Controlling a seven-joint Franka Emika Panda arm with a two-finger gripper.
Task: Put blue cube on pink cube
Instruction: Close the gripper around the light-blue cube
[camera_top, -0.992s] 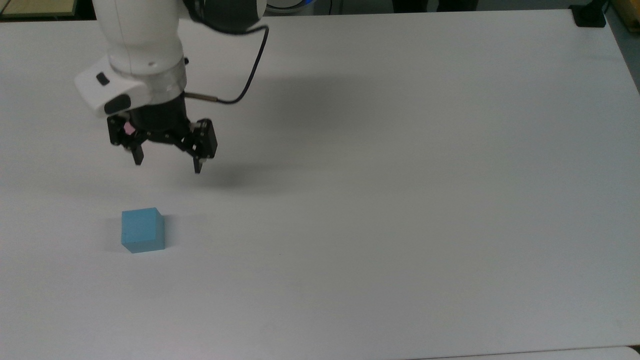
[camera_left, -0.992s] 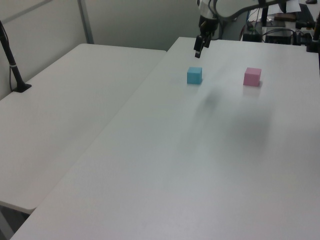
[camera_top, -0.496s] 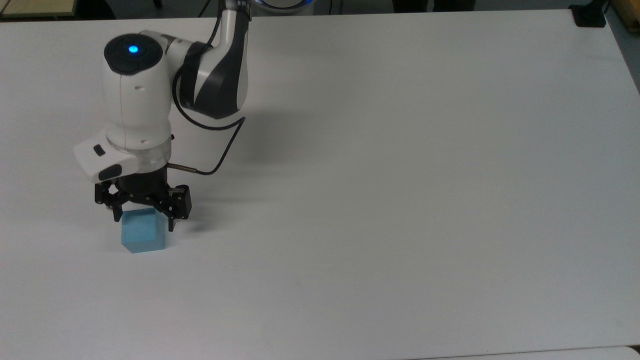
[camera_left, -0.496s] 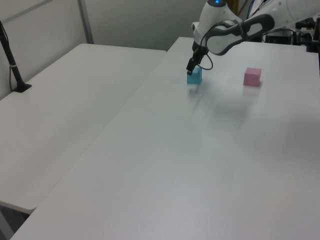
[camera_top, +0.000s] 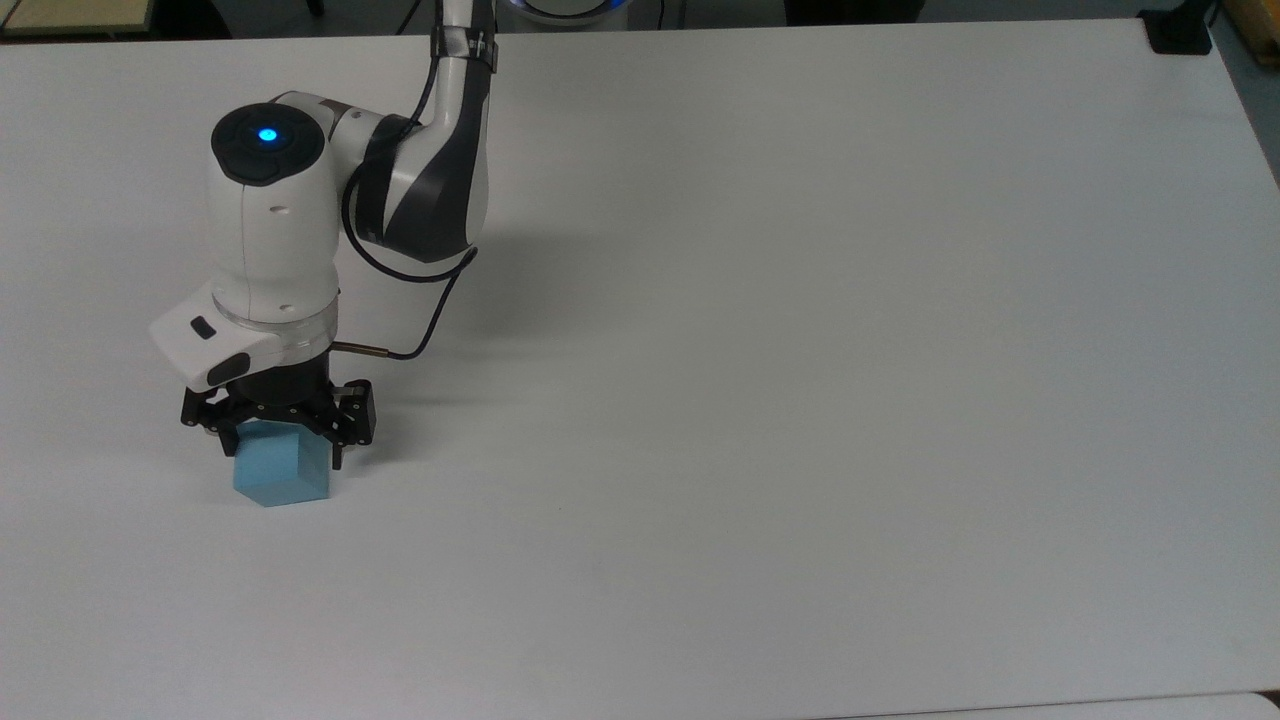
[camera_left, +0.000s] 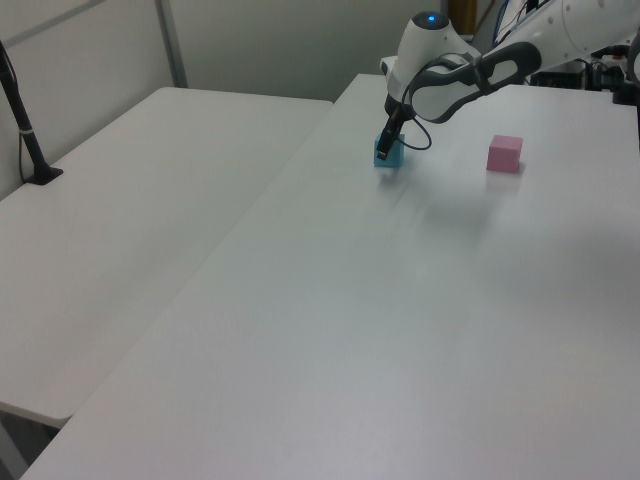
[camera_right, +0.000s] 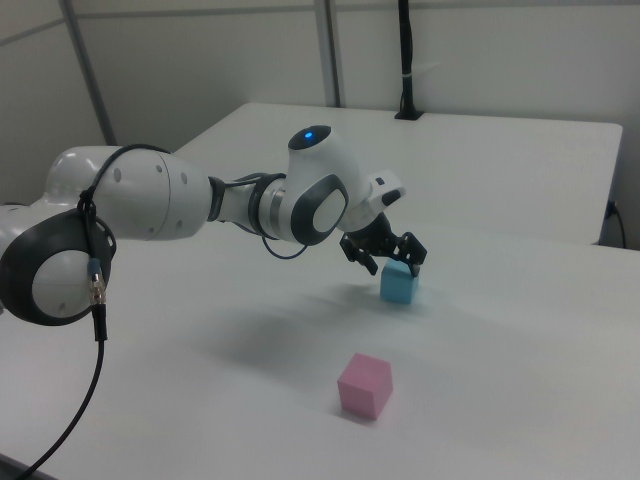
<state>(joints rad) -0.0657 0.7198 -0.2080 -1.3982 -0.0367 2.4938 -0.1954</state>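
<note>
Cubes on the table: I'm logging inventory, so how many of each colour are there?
Blue cube: 1
Pink cube: 1
Total: 2

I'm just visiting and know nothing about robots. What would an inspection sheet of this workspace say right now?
Surface: white table, bare apart from the cubes; a second white table adjoins it in the left view.
Job's things: blue cube on the table under the arm; pink cube apart from it, nothing stacked.
Clutter: nothing seen.
Grippers: gripper lowered over the blue cube, jaws open on either side of it.
Cables: black cable looping from arm to wrist.
Surroundings: black post clamped to the neighbouring table; pale walls.
</note>
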